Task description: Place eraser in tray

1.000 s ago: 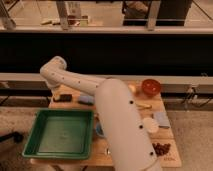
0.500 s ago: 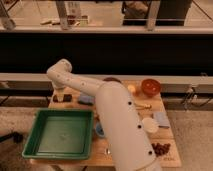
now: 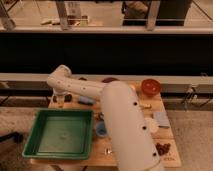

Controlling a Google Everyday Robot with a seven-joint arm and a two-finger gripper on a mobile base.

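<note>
The green tray (image 3: 37, 145) sits at the front left of the wooden table, with nothing in it. My gripper (image 3: 61, 100) hangs from the white arm's wrist (image 3: 62, 80) over the table's back left corner, just behind the tray's far rim. A small dark shape right beside the gripper looks like the eraser (image 3: 68, 98); the gripper hides only its middle, and I cannot tell whether they touch. The arm's thick white link (image 3: 122, 125) crosses the middle of the table.
A light blue sponge-like block (image 3: 86, 100) lies right of the gripper. A red bowl (image 3: 150, 87), a white cup (image 3: 150, 125), another pale blue block (image 3: 161, 119), a blue cup (image 3: 101, 129) and brown pieces (image 3: 162, 147) fill the right side. A dark barrier stands behind the table.
The wrist has swung right and lowered, bringing the gripper down over the dark shape at the table's back left. The tray and other objects have not moved.
</note>
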